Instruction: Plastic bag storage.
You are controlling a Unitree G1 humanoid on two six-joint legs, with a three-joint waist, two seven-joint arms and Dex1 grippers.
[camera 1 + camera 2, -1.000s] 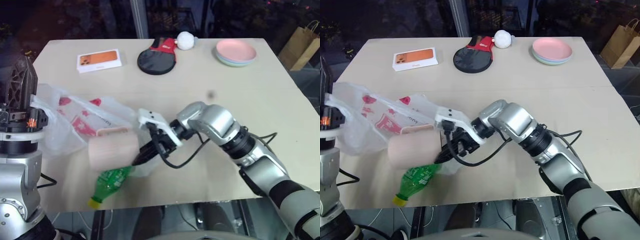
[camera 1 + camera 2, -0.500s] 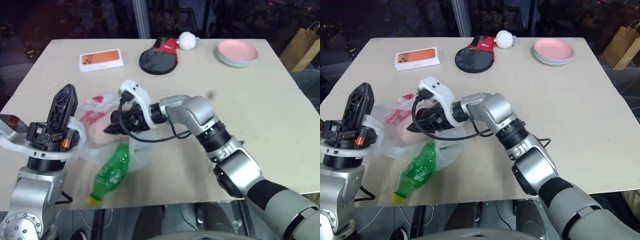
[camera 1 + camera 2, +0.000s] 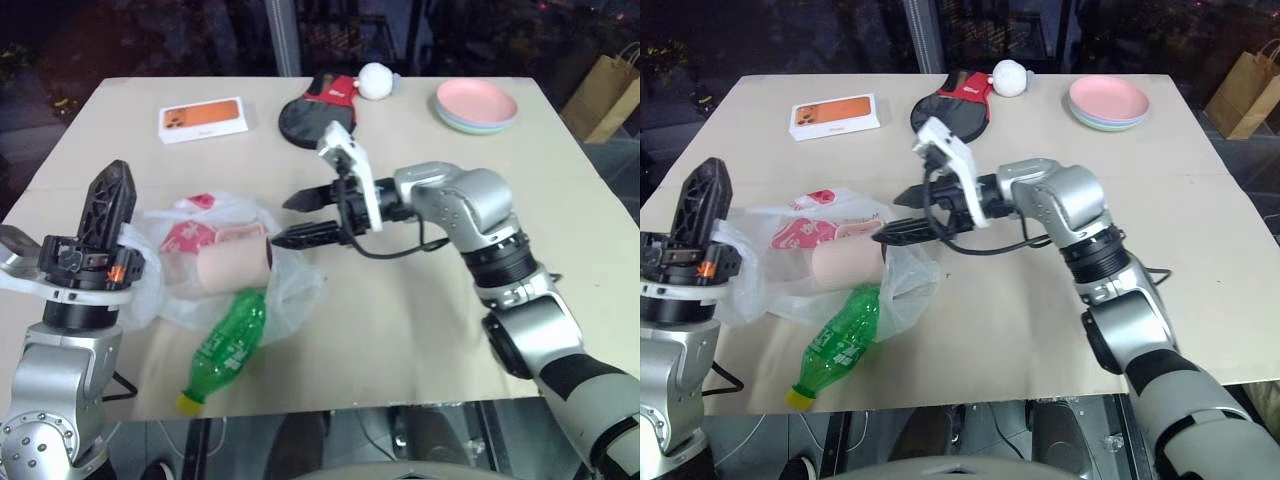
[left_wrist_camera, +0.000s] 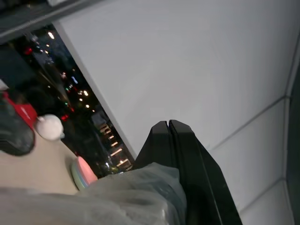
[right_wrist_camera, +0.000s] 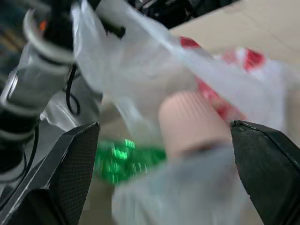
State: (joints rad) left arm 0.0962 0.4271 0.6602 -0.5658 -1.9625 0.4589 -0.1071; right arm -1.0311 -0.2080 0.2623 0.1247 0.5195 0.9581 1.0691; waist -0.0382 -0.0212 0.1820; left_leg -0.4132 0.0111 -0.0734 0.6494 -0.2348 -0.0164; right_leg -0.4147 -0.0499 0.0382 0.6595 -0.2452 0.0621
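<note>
The plastic bag (image 3: 190,235), translucent white with red print, lies crumpled at the table's left front. One edge of it is pulled up to my left gripper (image 3: 113,172), which points upward and is shut on the plastic bag (image 4: 140,187). A pink ribbed mug (image 3: 232,268) lies on its side among the bag's folds, with plastic draped over its open end. My right gripper (image 3: 287,222) hovers just right of the mug, pointing at it, open and empty. In the right wrist view its fingers (image 5: 65,173) stand wide apart on either side of the mug (image 5: 192,122).
A green plastic bottle (image 3: 227,345) lies at the bag's front edge near the table edge. At the back are an orange phone box (image 3: 200,120), a black paddle with a red handle (image 3: 310,115), a white ball (image 3: 375,80) and pink plates (image 3: 475,105). A brown paper bag (image 3: 605,90) stands beyond the table.
My right gripper has opened, let go of the mug and drawn back to the right out of the bag. The mug stays in the bag. The left gripper has sunk a little.
</note>
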